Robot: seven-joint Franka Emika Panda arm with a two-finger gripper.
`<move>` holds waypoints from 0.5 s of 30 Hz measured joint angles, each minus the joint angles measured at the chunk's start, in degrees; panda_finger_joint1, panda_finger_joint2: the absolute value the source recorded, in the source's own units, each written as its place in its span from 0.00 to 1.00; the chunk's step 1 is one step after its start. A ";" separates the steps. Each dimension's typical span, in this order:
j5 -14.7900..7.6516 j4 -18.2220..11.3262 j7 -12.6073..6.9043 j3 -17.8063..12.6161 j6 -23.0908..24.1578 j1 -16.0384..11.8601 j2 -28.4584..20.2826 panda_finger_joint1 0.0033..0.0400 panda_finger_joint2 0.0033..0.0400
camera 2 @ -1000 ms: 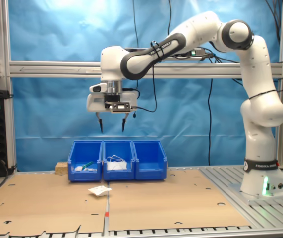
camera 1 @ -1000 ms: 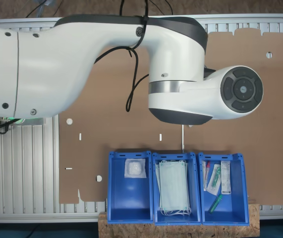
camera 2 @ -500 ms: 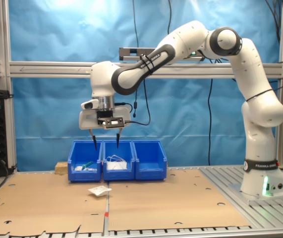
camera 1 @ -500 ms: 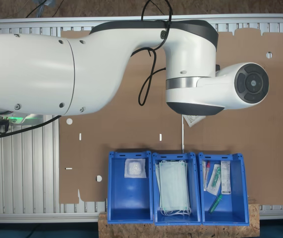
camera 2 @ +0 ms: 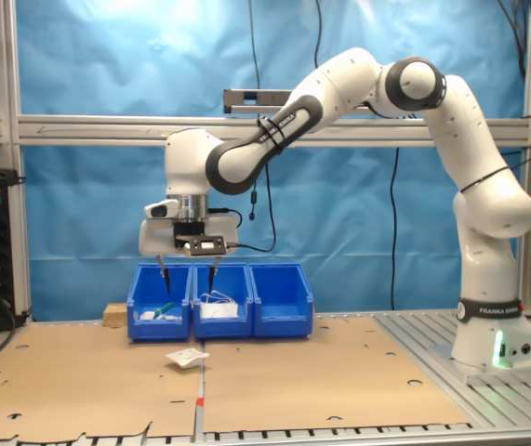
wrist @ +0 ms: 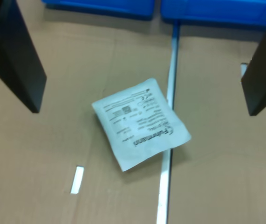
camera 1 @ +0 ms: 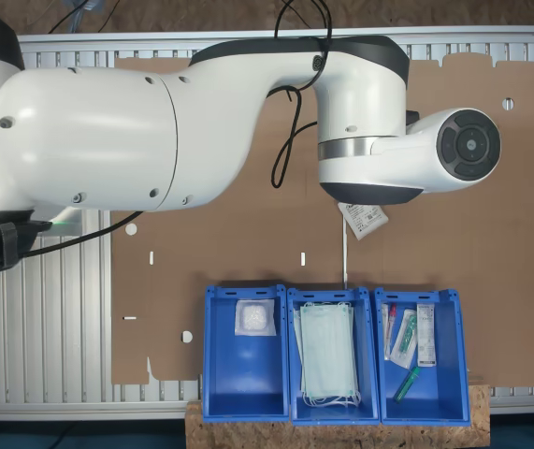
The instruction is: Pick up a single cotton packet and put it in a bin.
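The cotton packet [wrist: 141,123] is a small white square with dark print. It lies flat on the brown cardboard, across a seam, a short way in front of the blue bins. It also shows in both exterior views [camera 1: 364,221] [camera 2: 187,357]. My gripper [camera 2: 186,279] hangs open well above it, pointing straight down. In the wrist view the two dark fingers [wrist: 11,51] stand wide apart on either side of the packet, and nothing is between them.
Three blue bins stand side by side at the cardboard's edge. One [camera 1: 212,355] holds a white packet [camera 1: 255,318], the middle one [camera 1: 292,355] pale green face masks [camera 1: 327,354], the third [camera 1: 455,355] several small items. A wooden block [camera 2: 114,314] sits beside the row.
The arm has swung toward the second exterior view's left and come down, bringing the open gripper from higher over the cardboard to above the packet. The packet has not moved.
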 joint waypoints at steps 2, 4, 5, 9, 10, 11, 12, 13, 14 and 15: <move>0.00 0.06 0.00 0.32 0.86 -0.16 0.57 1.00 1.00; 0.00 0.07 0.00 0.67 1.64 -0.43 1.11 1.00 1.00; 0.00 0.08 0.00 0.80 1.97 -0.58 1.36 1.00 1.00; 0.00 0.08 0.00 1.06 2.82 -1.11 2.07 1.00 1.00; 0.00 0.08 0.00 1.14 3.07 -1.33 2.27 1.00 1.00; 0.00 0.08 0.00 1.20 3.34 -1.55 2.46 1.00 1.00; 0.00 0.08 0.00 1.25 3.59 -1.77 2.63 1.00 1.00; 0.00 0.09 0.00 1.27 3.79 -2.00 2.79 1.00 1.00; 0.00 0.09 0.00 1.26 3.97 -2.21 2.93 1.00 1.00; 0.00 0.09 0.00 1.25 4.14 -2.43 3.07 1.00 1.00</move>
